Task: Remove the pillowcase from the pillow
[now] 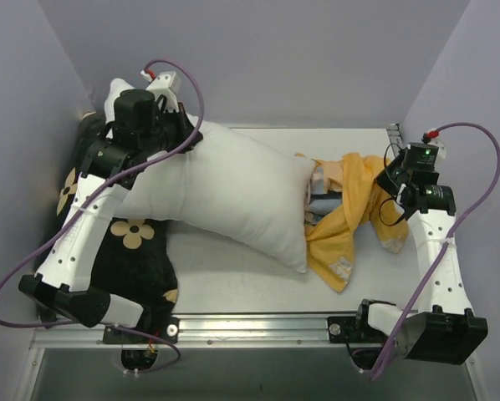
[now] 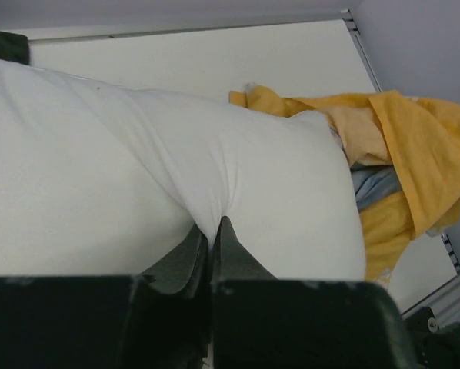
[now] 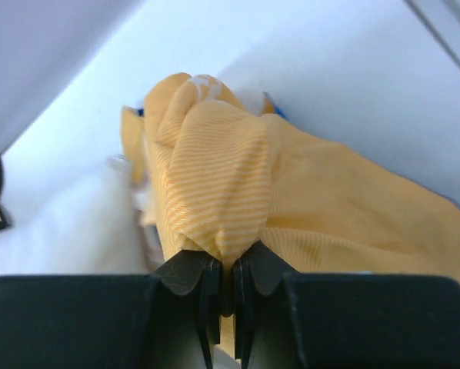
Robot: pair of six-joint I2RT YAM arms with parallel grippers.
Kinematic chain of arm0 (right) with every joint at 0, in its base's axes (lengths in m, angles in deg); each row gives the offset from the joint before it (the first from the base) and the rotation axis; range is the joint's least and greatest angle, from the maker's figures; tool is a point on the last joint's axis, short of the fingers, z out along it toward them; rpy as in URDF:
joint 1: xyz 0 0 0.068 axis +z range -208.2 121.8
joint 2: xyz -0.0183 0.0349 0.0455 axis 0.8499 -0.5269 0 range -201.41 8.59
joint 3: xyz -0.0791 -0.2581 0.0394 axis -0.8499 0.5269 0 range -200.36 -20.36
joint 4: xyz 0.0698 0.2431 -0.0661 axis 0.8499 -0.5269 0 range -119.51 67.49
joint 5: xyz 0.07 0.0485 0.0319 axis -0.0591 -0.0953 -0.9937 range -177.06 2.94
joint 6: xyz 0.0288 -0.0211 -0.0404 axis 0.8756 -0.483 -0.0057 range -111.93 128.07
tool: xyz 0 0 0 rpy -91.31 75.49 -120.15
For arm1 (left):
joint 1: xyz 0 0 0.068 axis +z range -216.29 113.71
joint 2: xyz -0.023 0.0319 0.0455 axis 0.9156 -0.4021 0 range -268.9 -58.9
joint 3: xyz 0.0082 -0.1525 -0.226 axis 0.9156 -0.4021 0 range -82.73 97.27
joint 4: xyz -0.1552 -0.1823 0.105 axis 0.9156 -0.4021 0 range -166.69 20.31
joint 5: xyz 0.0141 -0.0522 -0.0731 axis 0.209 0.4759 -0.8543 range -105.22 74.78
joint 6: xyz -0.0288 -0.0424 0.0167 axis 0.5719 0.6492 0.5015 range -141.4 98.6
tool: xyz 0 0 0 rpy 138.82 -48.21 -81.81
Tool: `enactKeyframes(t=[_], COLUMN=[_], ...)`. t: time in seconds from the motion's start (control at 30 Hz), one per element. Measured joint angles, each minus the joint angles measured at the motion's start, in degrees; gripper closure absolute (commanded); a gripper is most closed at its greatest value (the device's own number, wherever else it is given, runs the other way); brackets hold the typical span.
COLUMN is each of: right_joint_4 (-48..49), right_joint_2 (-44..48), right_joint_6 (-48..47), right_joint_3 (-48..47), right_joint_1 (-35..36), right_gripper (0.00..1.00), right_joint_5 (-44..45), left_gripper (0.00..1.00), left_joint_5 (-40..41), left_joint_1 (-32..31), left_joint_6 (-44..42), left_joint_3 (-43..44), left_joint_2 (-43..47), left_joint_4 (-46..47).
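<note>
Strip looks nearly done. Left end effector [image 2: 212, 224] is pinched shut on a fold of the pillow [image 1: 225, 188], far-left on the desk [image 1: 233, 280]. Right end effector [image 3: 228, 257] is clamped on the pillowcase [image 1: 350, 219], bunched orange-side-out at the pillow's right end, maybe hooding that corner. Next, my read: right pulls rightward, left anchors, until the fabric clears.

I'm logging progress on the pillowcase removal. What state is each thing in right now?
pillow: nearly bare, right end at the pillowcase's mouth.
pillowcase: bunched, orange side out, almost off.
left gripper: shut on a fold of the pillow.
right gripper: shut on the pillowcase.
black cushion: lying flat, partly under the pillow.
</note>
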Motion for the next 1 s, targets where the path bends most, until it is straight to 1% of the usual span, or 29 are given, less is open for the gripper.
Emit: enactKeyframes(t=[0.07, 0.2, 0.33, 0.5, 0.57, 0.63, 0.7, 0.73, 0.8, 0.83, 0.87, 0.9, 0.97, 1.0], right_joint_4=[-0.48, -2.19, -3.3, -4.24, -4.52, -4.59, -4.22, -4.02, -3.56, -3.32, -3.34, -3.13, -2.67, -2.6], right_joint_2=[0.02, -0.24, -1.66, -4.52, -5.95, -7.21, -8.04, -8.41, -9.07, -9.4, -9.81, -10.23, -10.78, -10.86], right_joint_6=[-0.42, -1.07, -2.38, -4.35, -5.07, -5.68, -6.05, -6.16, -6.34, -6.38, -6.43, -6.51, -6.54, -6.56], right_joint_3=[-3.65, -9.29, -13.55, -14.71, -14.69, -14.51, -13.33, -12.13, -9.49, -8.0, -6.64, -5.33, -2.71, -1.6], right_joint_1=[0.39, 1.57, 4.48, 7.96, 9.35, 10.71, 11.45, 11.87, 11.96, 11.89, 11.87, 11.85, 11.69, 11.56], right_gripper=[1.0, 1.0, 1.0, 1.0, 1.0, 1.0, 1.0, 1.0, 1.0, 1.0, 1.0, 0.98, 0.94, 0.87], right_joint_5=[1.07, 2.49, 4.15, 6.64, 7.82, 9.09, 10.25, 10.8, 11.82, 12.17, 12.44, 12.55, 12.57, 12.52], left_gripper=[1.0, 1.0, 1.0, 1.0, 1.0, 0.98, 0.91, 0.85, 0.81, 0.76, 0.73, 0.73, 0.66, 0.62], left_joint_5=[-0.5, 1.11, 1.18, 0.63, 0.7, 0.85, 1.2, 1.51, 2.67, 3.93, 5.01, 6.25, 8.61, 9.62], left_joint_1=[-1.62, -6.19, -11.13, -12.0, -11.78, -11.82, -12.33, -12.68, -13.68, -14.43, -15.02, -15.54, -16.35, -16.57], left_joint_6=[0.2, 0.52, 0.42, -0.33, -1.55, -2.97, -4.42, -5.01, -5.99, -6.49, -6.95, -7.19, -7.39, -7.39], left_joint_3=[0.0, -0.02, -0.02, 0.37, 2.29, 5.66, 9.22, 10.08, 10.71, 10.75, 10.75, 10.8, 10.43, 9.79], left_joint_2=[-1.29, -4.02, -7.65, -15.12, -19.69, -25.07, -30.38, -32.17, -34.34, -34.67, -34.67, -34.6, -34.07, -33.7], left_joint_4=[-0.04, 0.0, 0.96, 3.63, 3.5, 2.56, 1.84, 1.77, 1.75, 1.7, 1.68, 1.81, 2.6, 3.23])
